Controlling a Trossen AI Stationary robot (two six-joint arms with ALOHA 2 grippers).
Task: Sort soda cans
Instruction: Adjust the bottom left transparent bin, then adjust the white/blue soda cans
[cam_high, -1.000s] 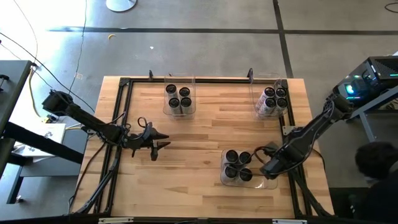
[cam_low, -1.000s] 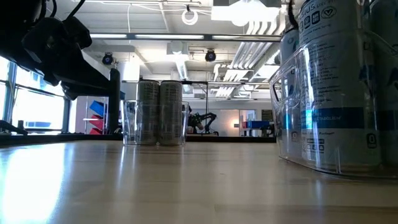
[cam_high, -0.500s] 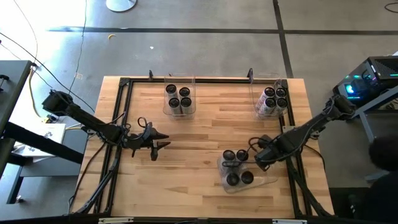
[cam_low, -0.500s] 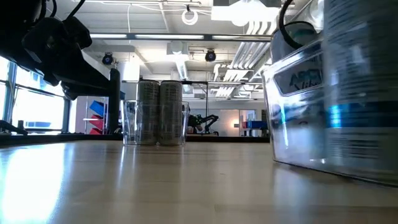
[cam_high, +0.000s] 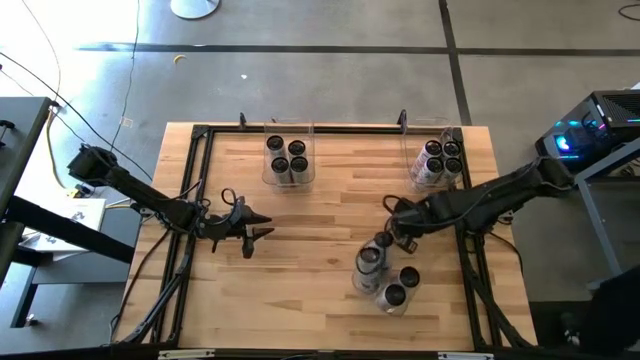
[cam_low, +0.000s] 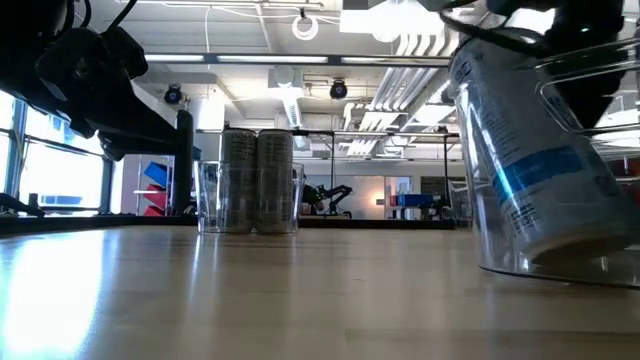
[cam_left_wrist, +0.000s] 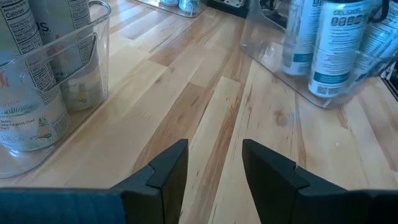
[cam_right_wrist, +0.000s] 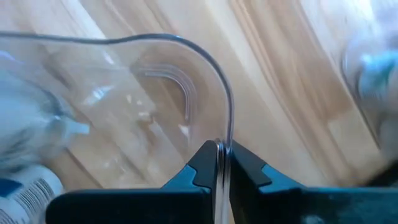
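Note:
A clear plastic bin (cam_high: 385, 272) at the table's near right stands tipped, with several soda cans (cam_high: 370, 258) leaning and scattered inside it; the low view shows one blue-labelled can (cam_low: 530, 170) slanting in the bin (cam_low: 590, 120). My right gripper (cam_high: 393, 222) is shut on the bin's rim at its far end. My left gripper (cam_high: 262, 226) hovers open at the table's left middle, its fingers (cam_left_wrist: 165, 168) with nothing between them. My right gripper pinches the bin's thin clear wall at the rim (cam_right_wrist: 225, 127), one finger inside the bin and one outside. The fingers come from above, pointing steeply down. The bin hangs tilted from that rim, its lower part (cam_low: 545, 270) on the table.
Two more clear bins of upright cans stand at the far edge, one left of centre (cam_high: 288, 158) and one at the far right (cam_high: 438, 160). A black frame (cam_high: 200, 130) runs round the wooden table. Bare wood lies in the middle.
My right gripper has swung from the bin's right side toward the table's far left, rolling as it went. The bin has been dragged along by its rim, has turned about and has tipped. The cans inside, upright a second ago, now lean and lie spread apart.

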